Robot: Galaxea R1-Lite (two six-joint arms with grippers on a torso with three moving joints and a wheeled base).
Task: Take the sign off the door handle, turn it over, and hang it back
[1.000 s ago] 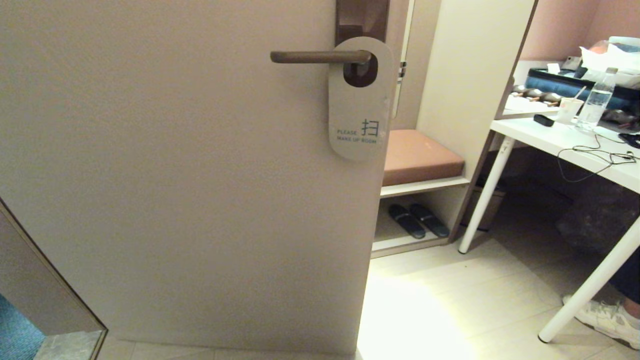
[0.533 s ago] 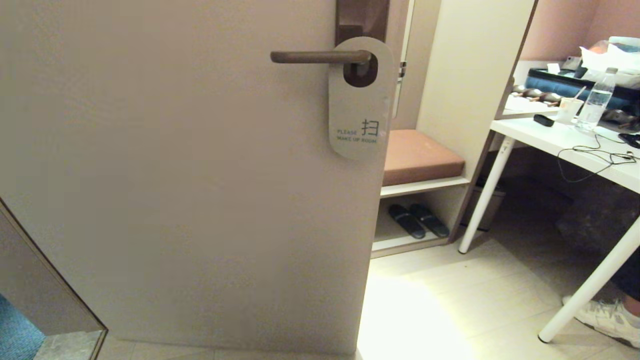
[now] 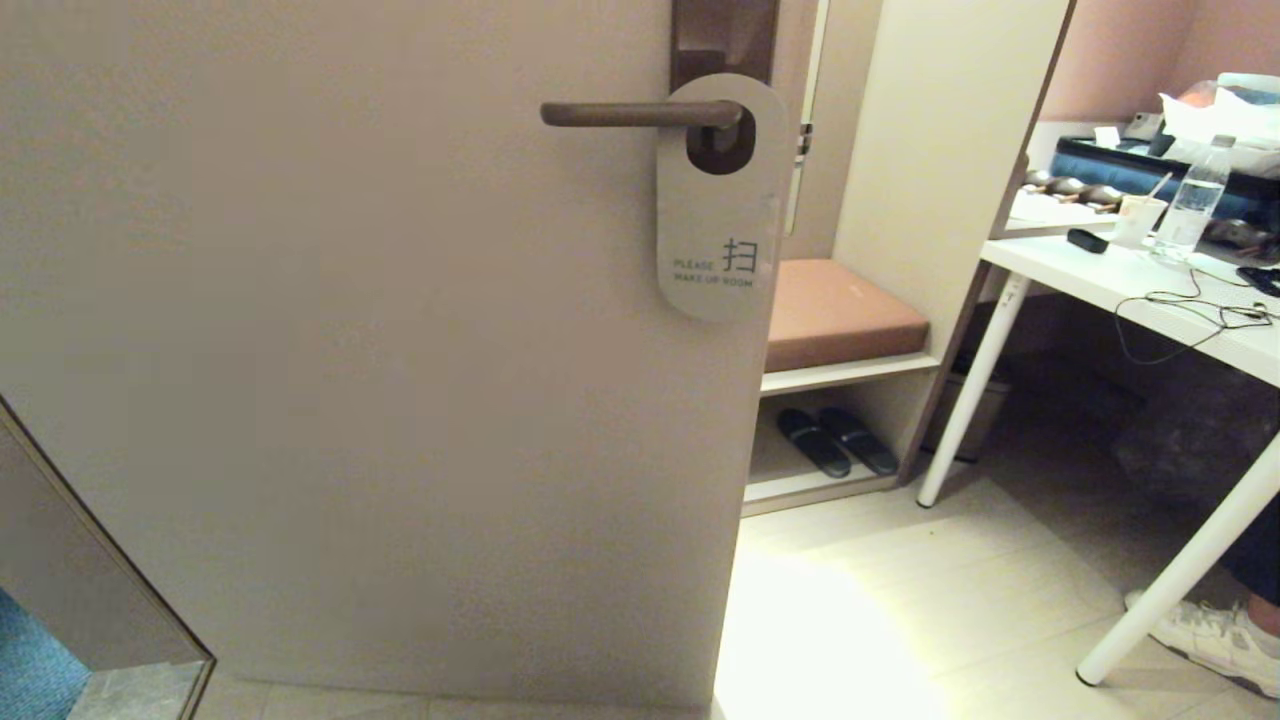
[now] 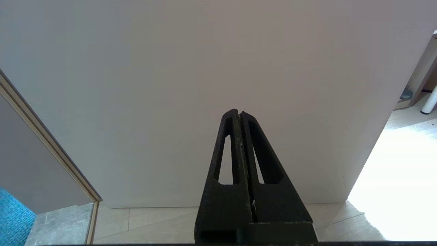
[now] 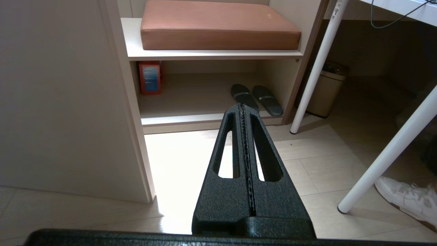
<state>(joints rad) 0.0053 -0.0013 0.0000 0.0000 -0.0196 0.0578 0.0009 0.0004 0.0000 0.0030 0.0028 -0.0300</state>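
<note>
Beige door (image 3: 350, 350): one sign (image 3: 722, 200) on one door handle (image 3: 640, 114); two slippers (image 3: 838, 441).

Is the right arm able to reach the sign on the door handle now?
Probably yes. The sign hangs free on the door handle with nothing before it. The right gripper is shut and low, so it must rise and open.

One sign (image 3: 722, 200) hangs on one door handle (image 3: 640, 114). Two dark slippers (image 3: 837, 441) lie under one brown cushion (image 3: 840, 312). The white counter (image 3: 1130, 285) carries one water bottle (image 3: 1193, 205) and one paper cup (image 3: 1138, 220). Two claws: left claw (image 4: 240, 112), right claw (image 5: 241, 106).
</note>
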